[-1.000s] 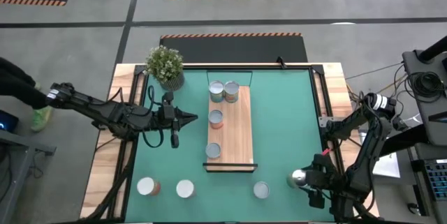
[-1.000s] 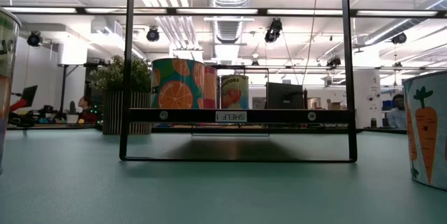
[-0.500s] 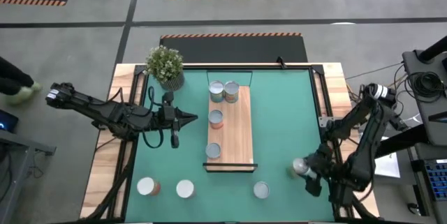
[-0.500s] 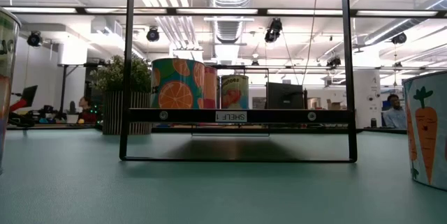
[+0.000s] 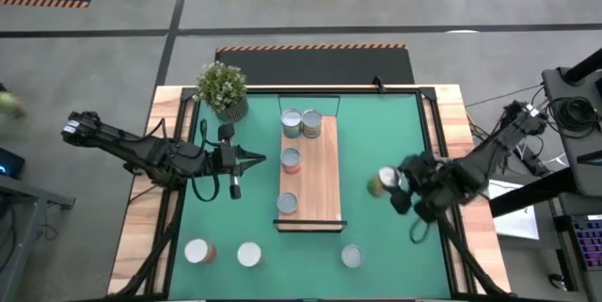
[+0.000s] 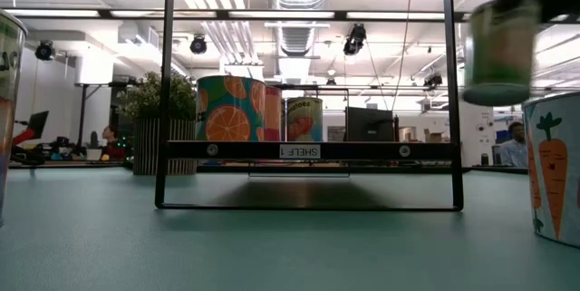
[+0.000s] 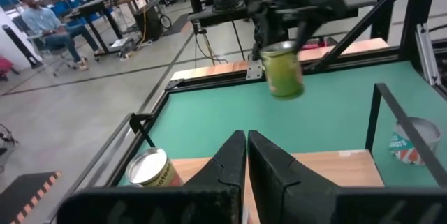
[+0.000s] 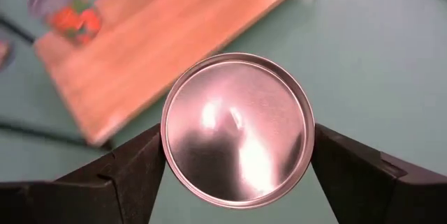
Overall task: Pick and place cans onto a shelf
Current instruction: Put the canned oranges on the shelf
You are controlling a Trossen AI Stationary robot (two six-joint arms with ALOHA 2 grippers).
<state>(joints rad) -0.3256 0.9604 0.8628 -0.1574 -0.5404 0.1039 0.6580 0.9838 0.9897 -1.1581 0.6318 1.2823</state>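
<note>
A green-labelled can [image 5: 381, 182] with a silver top [image 8: 237, 139] hangs in the air, to the right of the light-wood shelf [image 5: 318, 182]. My right gripper [image 5: 397, 189] is shut on it. In the low view the held can [image 6: 500, 51] floats well above the mat. Several cans [image 5: 292, 160] stand on the shelf, and three more [image 5: 249, 255] stand on the green mat near its front edge. My left gripper [image 5: 260, 159] hovers left of the shelf, its fingers [image 7: 246, 155] shut on nothing. My right gripper pinches the can's side wall just below the rim [image 8: 165, 155] between its two fingers [image 8: 133, 175], one on each opposite side. The fingers come slanting down from above on the table's right. The can hangs lifted clear of the mat, near upright, top toward the wrist [image 7: 283, 70].
A potted plant [image 5: 222, 88] stands at the far left corner of the mat. A carrot-labelled can [image 6: 553, 178] sits close to the low camera. The shelf's black frame [image 6: 308, 150] rises around the plank. Bare green mat [image 5: 395, 133] lies right of the shelf.
My right gripper has carried the can from the mat's near right corner up and toward the shelf, away from the near edge. The can has been lifted clear of the mat and now shows in the low view.
</note>
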